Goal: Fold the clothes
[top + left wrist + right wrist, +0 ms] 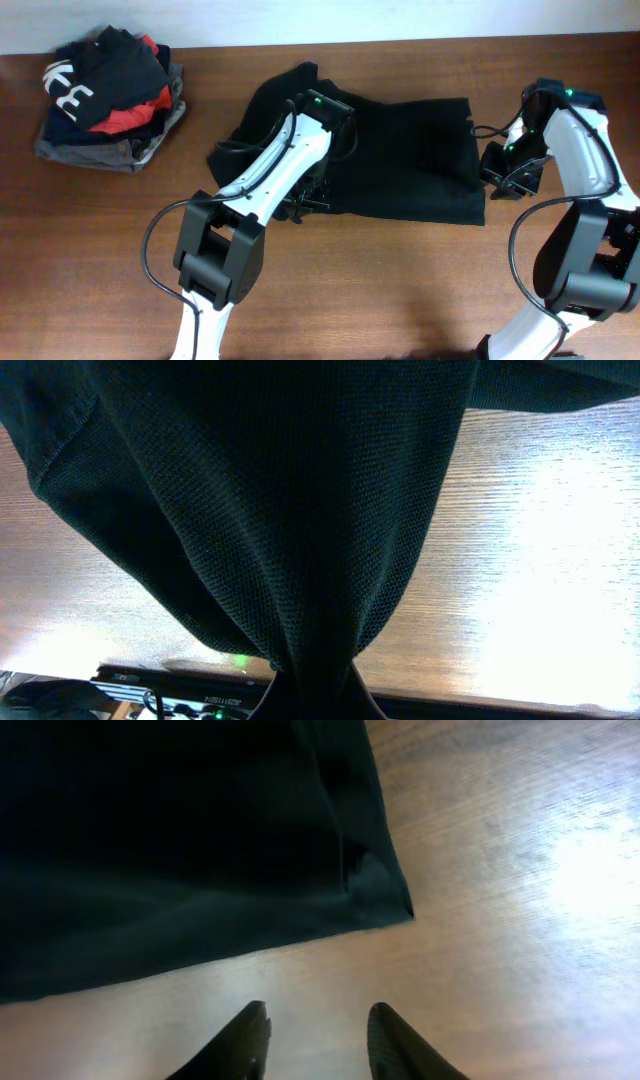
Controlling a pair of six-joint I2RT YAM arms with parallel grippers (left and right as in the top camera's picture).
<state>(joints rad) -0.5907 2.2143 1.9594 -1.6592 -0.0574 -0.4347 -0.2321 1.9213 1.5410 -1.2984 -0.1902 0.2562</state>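
black top lies mid worktop, long axis left-right. right part is flat and squared off, left part is rumpled and trails toward the far left. left end effector sits over the near edge of the left-middle part. its fingertips show at the bottom edge of the left wrist view, and the top drapes down there and necks into a tight bunch at the bottom of frame, right where the fingers are, with wood visible behind it. so i read it as clamped on a pinch of fabric, lifted off the surface. right end effector is at the right hem by the near corner. right wrist view shows both fingertips a moderate gap apart with bare wood between them, holding nothing. the top's corner is just ahead of them, not touching. so from the right end effector the whole top lies to the left, and that arm is the nearer one to the right corner. my guess: next it goes in on that corner while the left holds its pinch. risk: fingertips slide on wood under a thin hem. pile of other garments sits far left, well apart.
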